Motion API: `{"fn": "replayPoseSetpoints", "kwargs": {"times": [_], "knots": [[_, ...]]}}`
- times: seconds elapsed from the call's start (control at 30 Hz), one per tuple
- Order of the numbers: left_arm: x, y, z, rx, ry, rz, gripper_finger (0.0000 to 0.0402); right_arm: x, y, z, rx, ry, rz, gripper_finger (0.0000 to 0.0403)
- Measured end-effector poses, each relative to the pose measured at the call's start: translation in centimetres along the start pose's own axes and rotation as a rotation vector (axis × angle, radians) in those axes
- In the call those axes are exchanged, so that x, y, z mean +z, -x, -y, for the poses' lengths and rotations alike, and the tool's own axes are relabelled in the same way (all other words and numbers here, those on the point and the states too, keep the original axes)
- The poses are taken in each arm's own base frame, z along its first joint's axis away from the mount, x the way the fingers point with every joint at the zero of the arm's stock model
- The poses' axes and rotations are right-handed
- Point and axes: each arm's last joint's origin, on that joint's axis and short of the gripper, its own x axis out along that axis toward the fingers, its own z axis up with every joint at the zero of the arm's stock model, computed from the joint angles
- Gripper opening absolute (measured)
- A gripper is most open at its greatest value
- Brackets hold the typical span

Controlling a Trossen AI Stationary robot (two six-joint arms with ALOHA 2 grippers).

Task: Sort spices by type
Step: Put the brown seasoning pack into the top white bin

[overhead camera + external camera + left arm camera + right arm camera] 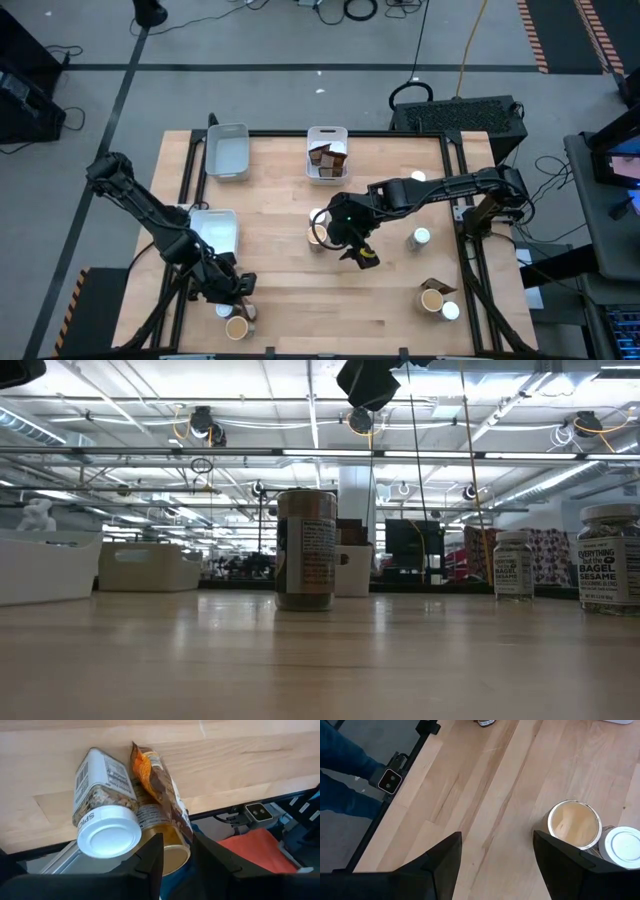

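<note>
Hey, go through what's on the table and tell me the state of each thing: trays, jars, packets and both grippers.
Far-left tray: empty.
Middle tray: holds brown packets.
Center jar: upright, lidded.
Corner packet: crumpled, leaning on tan-topped jar.
Right gripper: open, empty.
Left gripper: poised above that jar.

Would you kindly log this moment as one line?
left claw: partly open beside packet | right claw: open, empty, over table | sorting unfinished
</note>
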Motion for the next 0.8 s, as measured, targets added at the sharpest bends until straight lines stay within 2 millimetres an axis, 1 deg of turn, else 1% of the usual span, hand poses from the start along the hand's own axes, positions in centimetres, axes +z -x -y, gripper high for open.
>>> {"fn": "replayPoseSetpoints", "kwargs": {"times": [0.23, 0.67, 0.8], "knots": [[0.4, -0.6, 0.5, -0.003, 0.021, 0.018, 0.0109, 0.0, 0.0, 0.0, 0.0, 0.0, 0.0, 0.0226], [0.6, -1.9, 0.5, 0.036, 0.018, 0.053, 0.0109, 0.0, 0.0, 0.0, -0.002, 0.009, 0.0, 0.0226], [0.6, -2.0, 0.6, 0.035, -0.006, 0.05, 0.0109, 0.0, 0.0, 0.0, -0.002, 0.012, 0.0, 0.0226]]}}
